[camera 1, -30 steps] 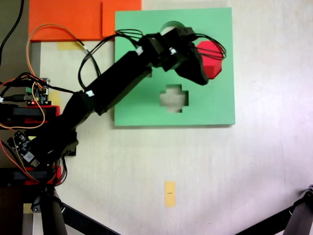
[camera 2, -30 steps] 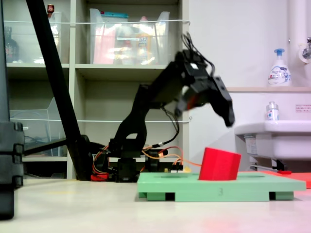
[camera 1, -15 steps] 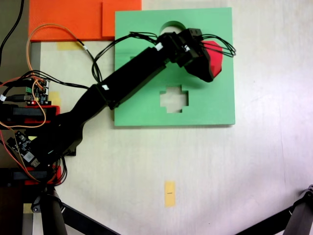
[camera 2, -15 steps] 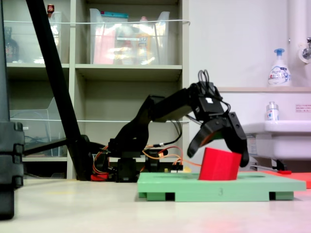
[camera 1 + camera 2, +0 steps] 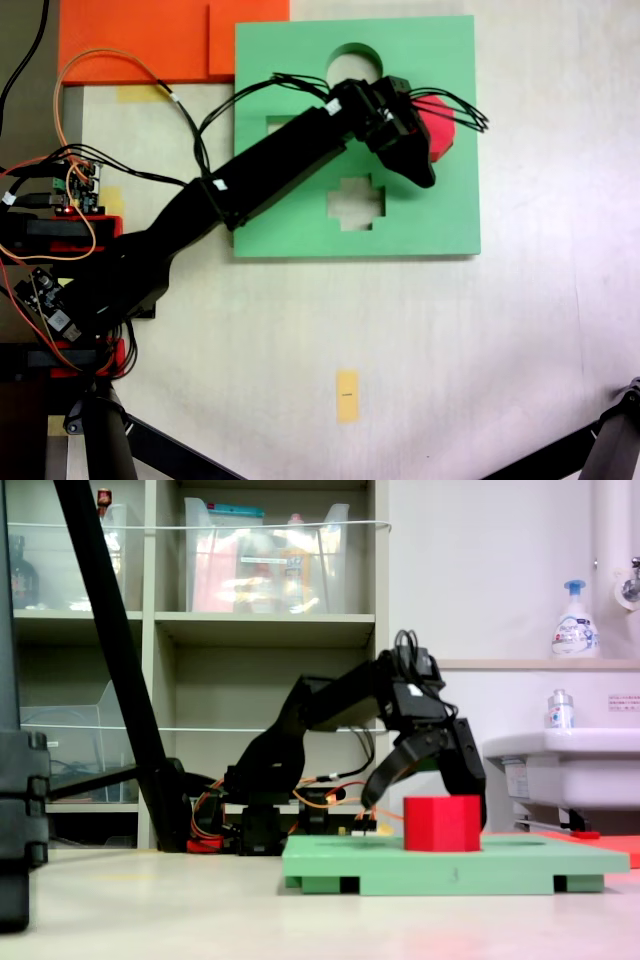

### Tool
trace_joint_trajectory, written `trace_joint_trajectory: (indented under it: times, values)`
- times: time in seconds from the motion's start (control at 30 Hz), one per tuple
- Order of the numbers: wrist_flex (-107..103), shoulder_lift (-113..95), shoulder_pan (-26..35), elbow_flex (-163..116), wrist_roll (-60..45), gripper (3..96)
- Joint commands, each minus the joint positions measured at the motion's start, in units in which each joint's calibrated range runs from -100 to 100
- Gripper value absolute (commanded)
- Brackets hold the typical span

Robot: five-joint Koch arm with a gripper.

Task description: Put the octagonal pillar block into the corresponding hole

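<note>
Now the block [image 5: 442, 823], a squat bright red prism, sits upright and level in the green board [image 5: 520, 864], its upper part standing proud. Straddling it, the gripper [image 5: 425, 780] has jaws apart. Beside it lies the cross cutout [image 5: 356, 200], clear of the arm.
</note>
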Motion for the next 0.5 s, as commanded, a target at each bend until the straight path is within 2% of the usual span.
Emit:
trace_joint_trajectory:
  times: [0.03, 0.13, 0.3, 0.37, 0.43, 0.5]
  values:
    - [2.4, -9.4, 0.7, 7.6, -0.6, 78.9]
    - [4.7, -20.3, 1.4, 10.1, -4.6, 75.6]
    - [0.3, -47.6, 1.5, 10.0, -15.6, 45.0]
    - [-4.2, -57.3, 1.4, 10.0, -19.9, 46.0]
    - [-8.0, -65.9, 1.0, 9.9, -24.4, 51.7]
    - [-5.9, -70.8, -2.1, 10.0, -29.8, 55.2]
